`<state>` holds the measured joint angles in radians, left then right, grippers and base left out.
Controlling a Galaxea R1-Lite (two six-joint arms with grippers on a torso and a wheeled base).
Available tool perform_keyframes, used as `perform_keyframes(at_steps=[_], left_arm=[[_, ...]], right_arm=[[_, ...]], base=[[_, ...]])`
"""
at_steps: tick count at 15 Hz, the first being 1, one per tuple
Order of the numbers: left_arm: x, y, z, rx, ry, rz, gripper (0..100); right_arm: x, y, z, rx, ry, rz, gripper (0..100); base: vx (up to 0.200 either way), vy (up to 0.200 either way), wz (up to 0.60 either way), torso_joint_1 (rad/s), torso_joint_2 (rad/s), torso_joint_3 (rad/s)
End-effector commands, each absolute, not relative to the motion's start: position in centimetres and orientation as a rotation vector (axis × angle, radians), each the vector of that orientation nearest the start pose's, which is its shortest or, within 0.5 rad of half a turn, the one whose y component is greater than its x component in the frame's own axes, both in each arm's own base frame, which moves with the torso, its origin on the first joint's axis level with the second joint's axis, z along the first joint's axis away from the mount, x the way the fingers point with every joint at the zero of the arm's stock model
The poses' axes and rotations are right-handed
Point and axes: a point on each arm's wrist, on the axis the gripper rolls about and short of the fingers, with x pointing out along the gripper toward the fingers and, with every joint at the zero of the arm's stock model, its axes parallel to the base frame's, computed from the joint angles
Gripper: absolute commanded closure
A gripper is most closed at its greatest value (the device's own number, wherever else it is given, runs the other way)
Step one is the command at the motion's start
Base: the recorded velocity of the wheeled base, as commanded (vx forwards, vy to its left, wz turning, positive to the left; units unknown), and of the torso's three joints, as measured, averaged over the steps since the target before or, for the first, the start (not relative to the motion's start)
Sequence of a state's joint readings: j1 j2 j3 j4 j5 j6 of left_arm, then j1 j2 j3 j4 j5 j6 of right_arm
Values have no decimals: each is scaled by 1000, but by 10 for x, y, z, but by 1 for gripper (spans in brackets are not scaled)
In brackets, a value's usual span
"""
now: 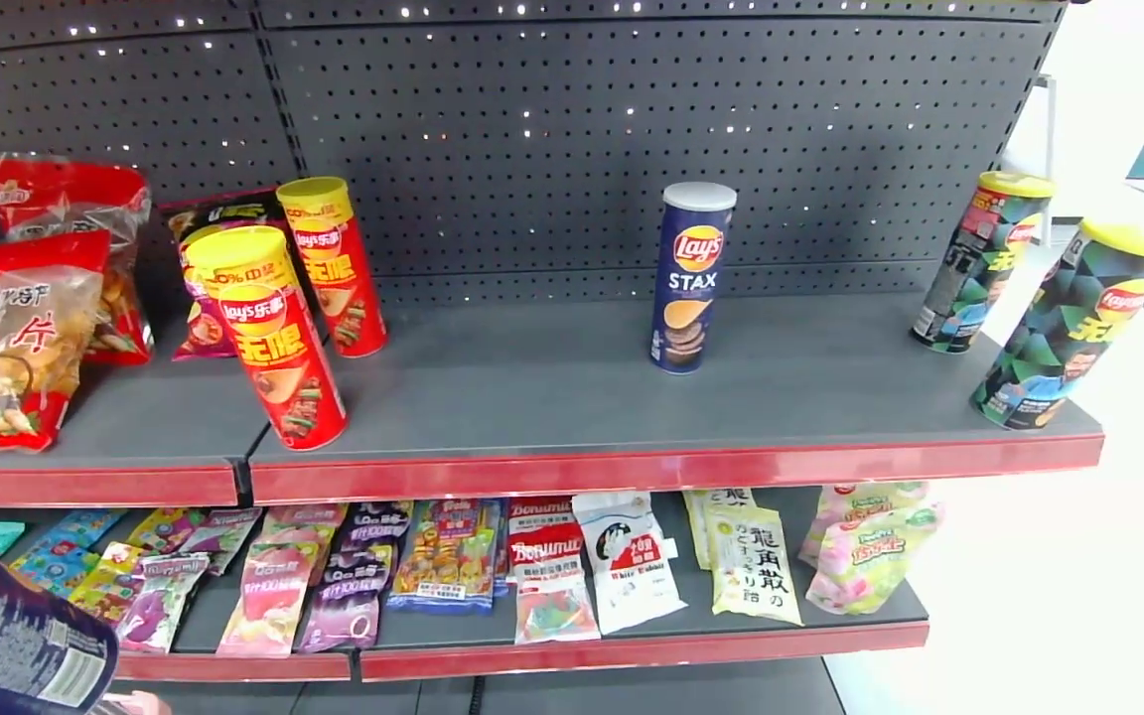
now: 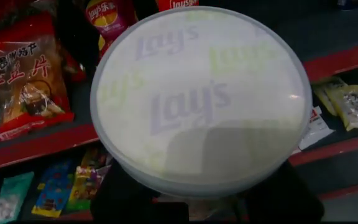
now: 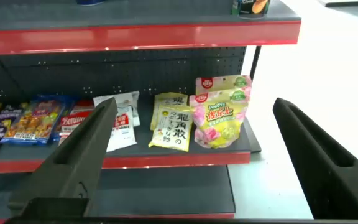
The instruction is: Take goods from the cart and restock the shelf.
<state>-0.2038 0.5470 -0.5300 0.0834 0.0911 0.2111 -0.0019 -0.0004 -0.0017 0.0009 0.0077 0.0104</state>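
- Closest sat the pale lid (image 2: 201, 99) of the blue chip can (image 1: 6, 636). The left fingers (image 2: 120, 202) were clamped on the can's body just beneath it, as best I could judge from the dark shapes at either side.
- That can hung low at the near left, below the red lip of the upper shelf (image 1: 532, 397), not yet placed.
- Right fingers (image 3: 73, 162) stood wide apart and empty, facing the lower shelf (image 3: 166, 163).
- To do it well, the can needed lifting clear of the lip and keeping upright. It could then go down in the bare stretch beside its standing twin (image 1: 688, 278), well apart from the red cans (image 1: 279, 338) to the left.
- Letting go only once the base sat flat would have guarded against toppling.
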Motion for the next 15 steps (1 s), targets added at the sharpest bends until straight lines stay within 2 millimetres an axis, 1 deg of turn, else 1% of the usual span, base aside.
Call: perform_keyframes(at_steps=[1,5,7,9,11,13,14,15], left_arm=[[20,-2,217,225,83,-125,100],[17,-1,217,224,65,-126,100],[10,0,216,265,46,-128,100],[-2,2,212,265,27,-149,100],[-11,4,207,266,-1,-144,100],[-15,5,204,262,-15,-147,100],[-20,6,204,259,-37,-152,100],[-22,6,204,260,-47,-154,100]], right_arm=[[-23,0,76,11,0,6,0],[-23,0,76,9,0,6,0],[-23,0,76,2,2,6,0],[-23,0,76,-8,1,14,0],[-23,1,76,-60,-4,20,0],[-23,1,76,-69,-6,40,0],[-25,2,86,-73,-41,65,0],[-26,2,120,-66,-74,102,0]], base=[[200,0,0,-2,2,-2],[200,0,0,-5,-5,2],[0,0,0,0,0,0],[0,0,0,0,0,0],[0,0,0,0,0,0],[0,0,0,0,0,0],[0,0,0,0,0,0],[0,0,0,0,0,0]])
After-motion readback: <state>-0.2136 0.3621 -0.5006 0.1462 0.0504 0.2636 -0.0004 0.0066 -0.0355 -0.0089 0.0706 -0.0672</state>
